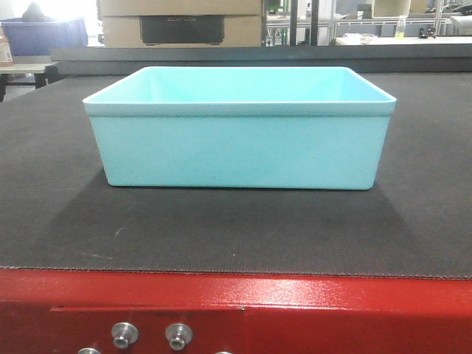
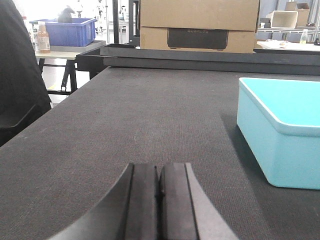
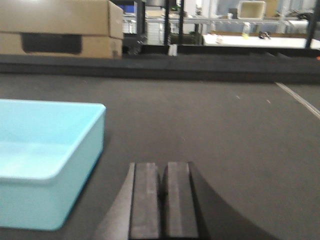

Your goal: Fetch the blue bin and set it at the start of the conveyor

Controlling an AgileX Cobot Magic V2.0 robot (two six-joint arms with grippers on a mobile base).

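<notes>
Blue bin [image 1: 240, 151]: pale turquoise tub, upright, open side up, centre of the front view. Resting flat on the conveyor start [image 1: 221, 228], dark grey textured belt; inside shows nothing but its own walls and floor. Thick rim, plain smooth walls, slight taper toward the base.

Red frame [image 1: 295, 306]: glossy, across the bottom of the front view, just below the belt edge. Silver bolts [image 1: 125, 334] at lower left of that frame.

Left tool [image 2: 159, 192]: bottom centre of the left wrist view, dark pads pressed together, nothing between them. Low over the belt, bin at the right edge of the picture, apart from the tool.

Right tool [image 3: 163, 192]: bottom centre of the right wrist view, pads pressed together, nothing held. Bin at lower left of that picture, near but not touching.

Cardboard boxes [image 2: 199, 25]: stacked, top centre of the left wrist view, beyond the far belt edge.

Dark blue crate [image 2: 67, 31]: upper left of the left wrist view, on a table [image 2: 70, 49] behind the belt.

Shelving [image 3: 250, 25]: upper right of the right wrist view, blurred, contents not readable.
</notes>
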